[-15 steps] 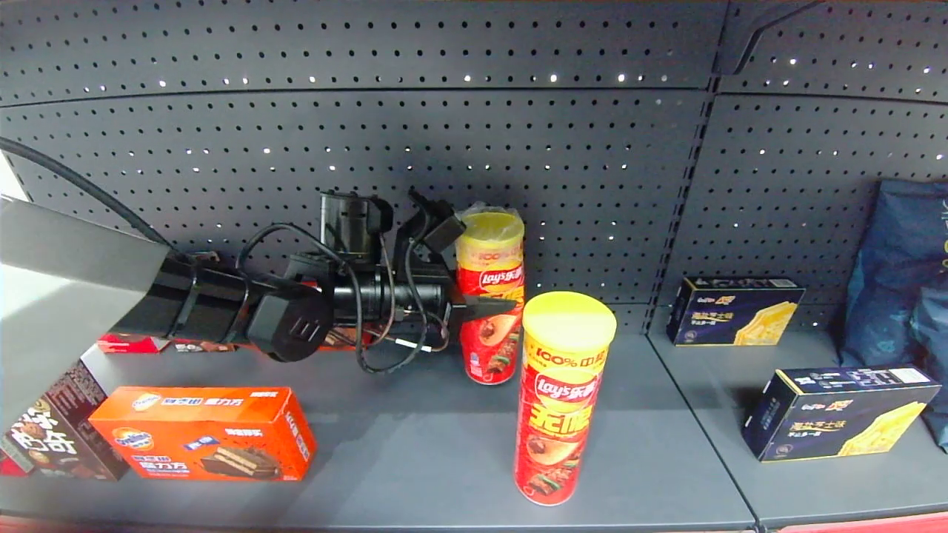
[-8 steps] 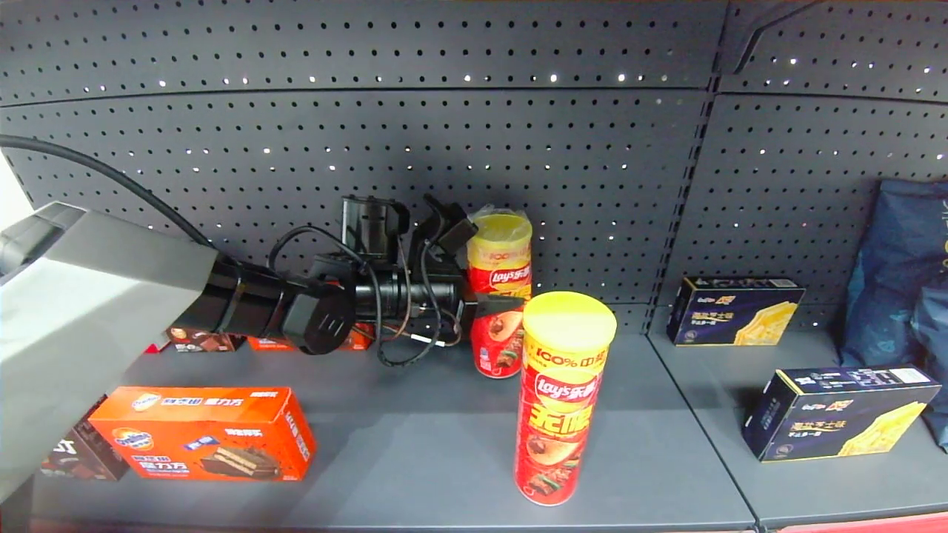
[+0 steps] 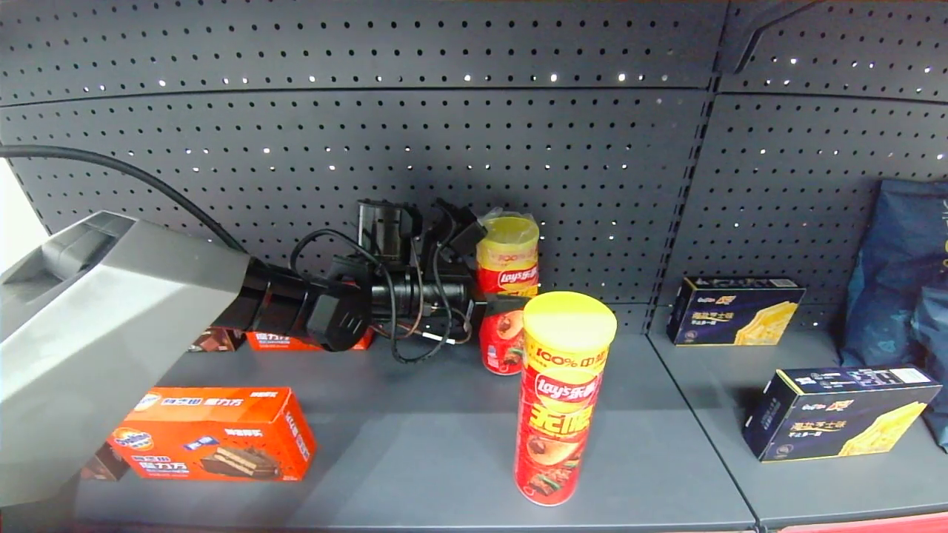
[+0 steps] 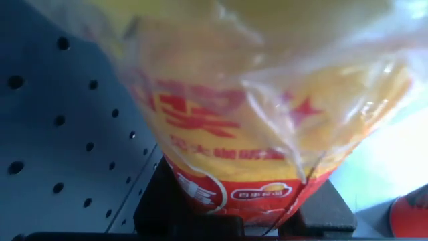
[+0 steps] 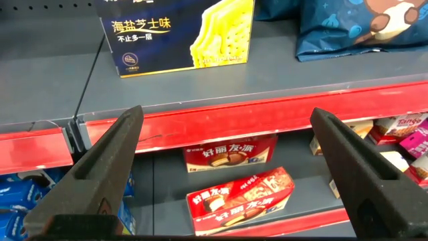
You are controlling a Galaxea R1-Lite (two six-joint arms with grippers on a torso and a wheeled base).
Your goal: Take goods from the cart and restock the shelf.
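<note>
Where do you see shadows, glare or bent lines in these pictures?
Head view: the pegboard seam bows as if curved by the lens, bright dots shine through its holes, and the left arm throws a soft shadow on the shelf. Left wrist view: plastic wrap on the held chip can catches pale glare. Right wrist view: even light, with a faint sheen on the red shelf edge.

The dark grey shelf [image 3: 429, 444] carries an orange cake box [image 3: 211, 433] at lower left and an upright chip can [image 3: 563, 400] at centre, with a second can [image 3: 507, 274] behind it. A front blue box [image 3: 840, 411] and a rear blue box [image 3: 733, 311] sit at right, and a blue bag [image 3: 900, 274] at far right.
</note>
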